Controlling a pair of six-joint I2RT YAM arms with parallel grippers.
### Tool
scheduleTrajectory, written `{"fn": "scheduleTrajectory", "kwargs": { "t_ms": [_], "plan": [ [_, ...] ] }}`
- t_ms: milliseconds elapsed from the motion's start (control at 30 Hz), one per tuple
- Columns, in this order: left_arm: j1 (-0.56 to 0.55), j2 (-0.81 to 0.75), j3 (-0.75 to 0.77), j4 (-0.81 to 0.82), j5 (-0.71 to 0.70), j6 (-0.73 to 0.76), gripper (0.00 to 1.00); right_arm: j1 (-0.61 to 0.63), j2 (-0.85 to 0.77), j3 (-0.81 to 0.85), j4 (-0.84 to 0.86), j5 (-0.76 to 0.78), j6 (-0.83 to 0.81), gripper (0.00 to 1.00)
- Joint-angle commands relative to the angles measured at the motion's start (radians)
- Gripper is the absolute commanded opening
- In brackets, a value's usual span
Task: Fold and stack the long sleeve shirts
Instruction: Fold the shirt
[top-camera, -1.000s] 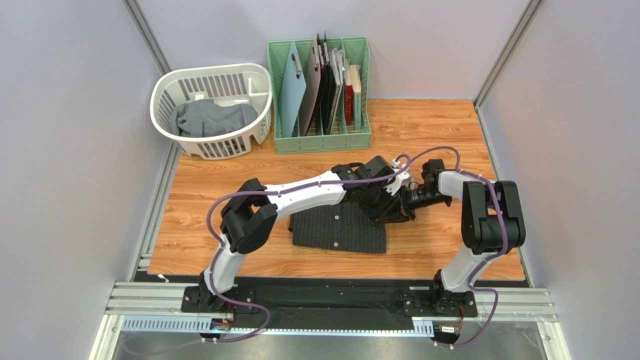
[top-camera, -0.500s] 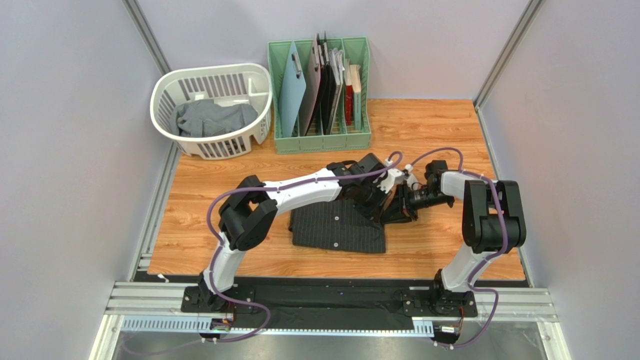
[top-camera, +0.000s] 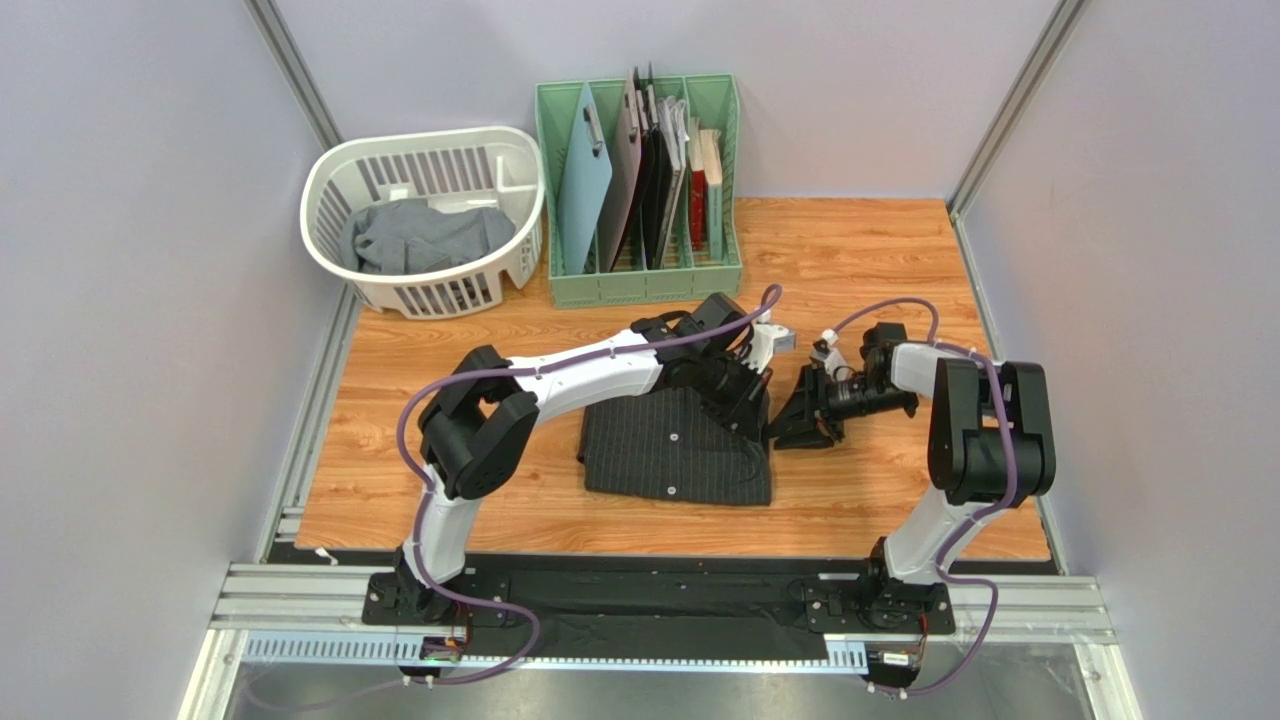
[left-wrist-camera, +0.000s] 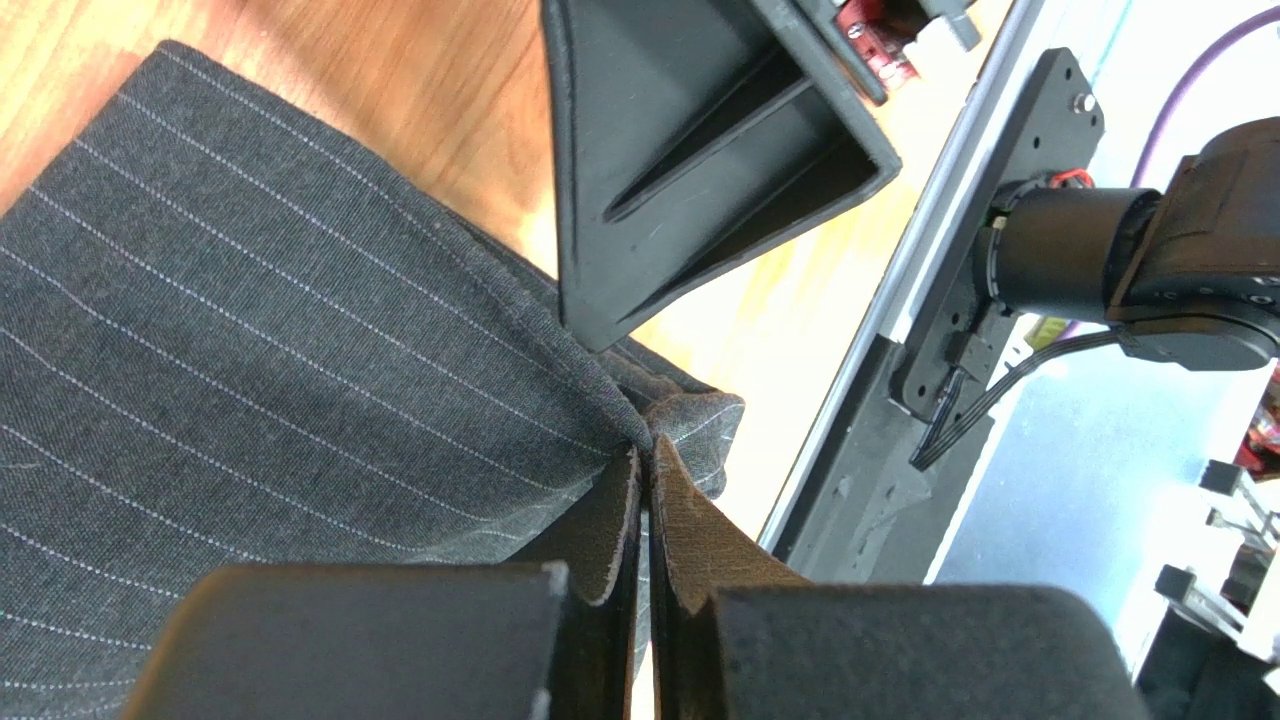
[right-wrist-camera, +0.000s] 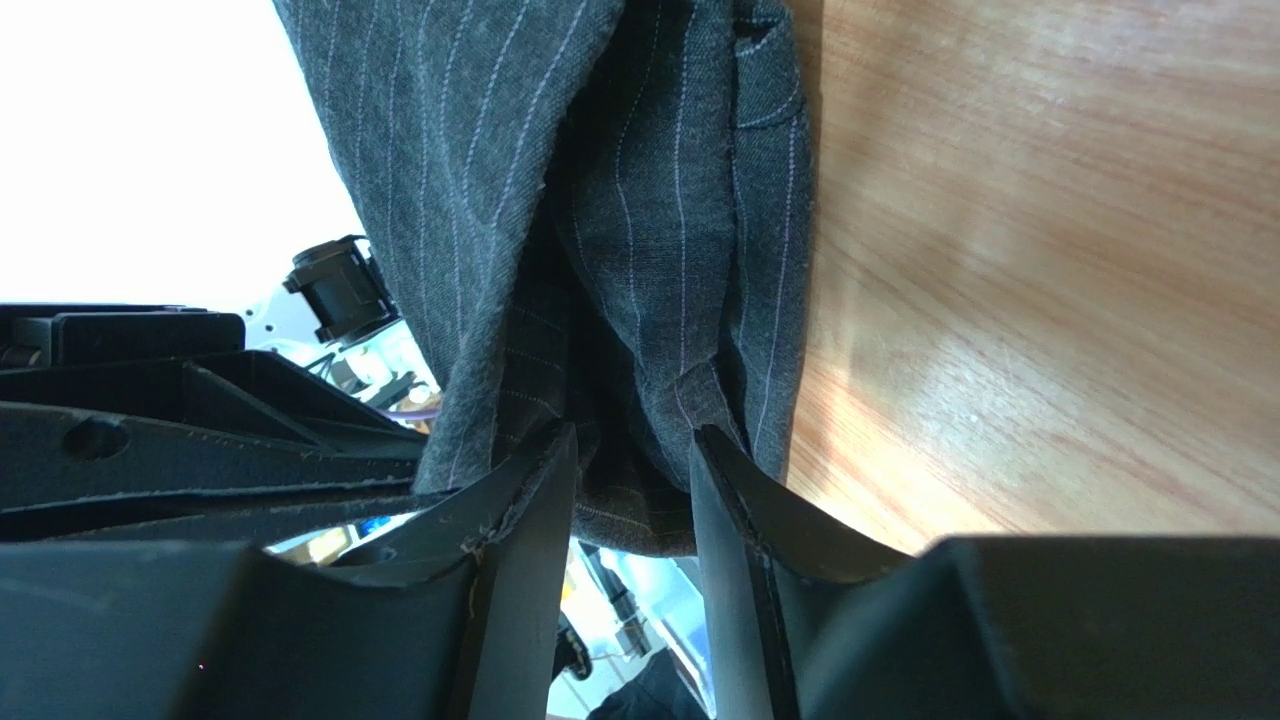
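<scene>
Overhead, my left arm (top-camera: 601, 371) bends at the elbow and stretches low toward 2 o'clock, its wrist above the far right corner of the black pinstriped shirt (top-camera: 669, 450). My left pincer (left-wrist-camera: 646, 468) is closed, pinching a bunched fold at that shirt's edge. My right arm (top-camera: 984, 435) stands folded at 3 o'clock, its forearm pointing toward 9 o'clock. My right pincer (right-wrist-camera: 631, 450) has its jaws parted, with loose cloth of the same shirt lying in the gap. The shirt lies folded into a rectangle at the middle of the wooden table (top-camera: 872, 255). A grey shirt (top-camera: 428, 237) lies crumpled in the white basket (top-camera: 323, 188) at 11 o'clock. A green rack (top-camera: 639, 281) of flat boards stands at 12 o'clock. Pale grey walls enclose the table, and a metal rail (top-camera: 661, 608) carries both bases at 6 o'clock. Any lettering is too small to tell.
</scene>
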Motion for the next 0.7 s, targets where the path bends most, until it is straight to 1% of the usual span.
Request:
{"fn": "scheduleTrajectory", "kwargs": {
  "t_ms": [0, 233, 567, 600, 667],
  "plan": [
    [-0.003, -0.043, 0.042, 0.030, 0.042, -0.010, 0.00, -0.001, 0.036, 0.004, 0.033, -0.039, 0.001, 0.41],
    [0.009, -0.046, 0.031, 0.022, 0.036, -0.007, 0.00, 0.030, 0.094, -0.009, 0.104, -0.079, 0.038, 0.41],
    [0.027, -0.051, 0.011, 0.032, 0.032, -0.007, 0.00, 0.071, 0.112, -0.003, 0.105, -0.097, 0.046, 0.41],
    [0.027, -0.054, 0.008, 0.033, 0.031, -0.006, 0.00, 0.100, 0.117, -0.004, 0.110, -0.094, 0.047, 0.41],
    [0.027, -0.060, 0.000, 0.036, 0.033, -0.003, 0.00, 0.106, 0.134, -0.004, 0.122, -0.080, 0.053, 0.42]
  ]
}}
